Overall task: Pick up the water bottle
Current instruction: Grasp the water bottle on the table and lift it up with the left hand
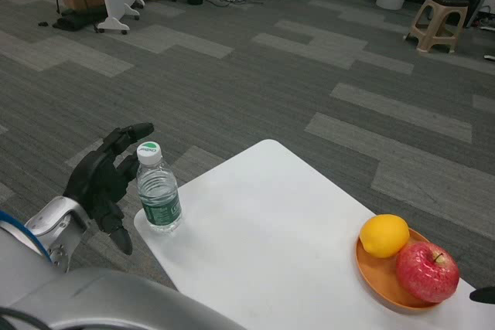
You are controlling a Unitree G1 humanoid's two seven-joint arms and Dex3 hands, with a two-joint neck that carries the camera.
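Observation:
A small clear water bottle [158, 188] with a white cap and a green label stands upright at the near left corner of the white table [271, 229]. My left hand [107, 179] hovers just to its left, off the table's edge, fingers spread and curved toward the bottle, with a small gap between them and the bottle. It holds nothing. Only a black tip of my right hand [484, 294] shows at the right edge of the picture, by the plate.
An orange plate [387, 280] at the table's right carries a lemon [384, 235] and a red apple [427, 271]. Grey carpet lies beyond the table. Far back stand a beige stool [438, 24], a white partition and an office chair.

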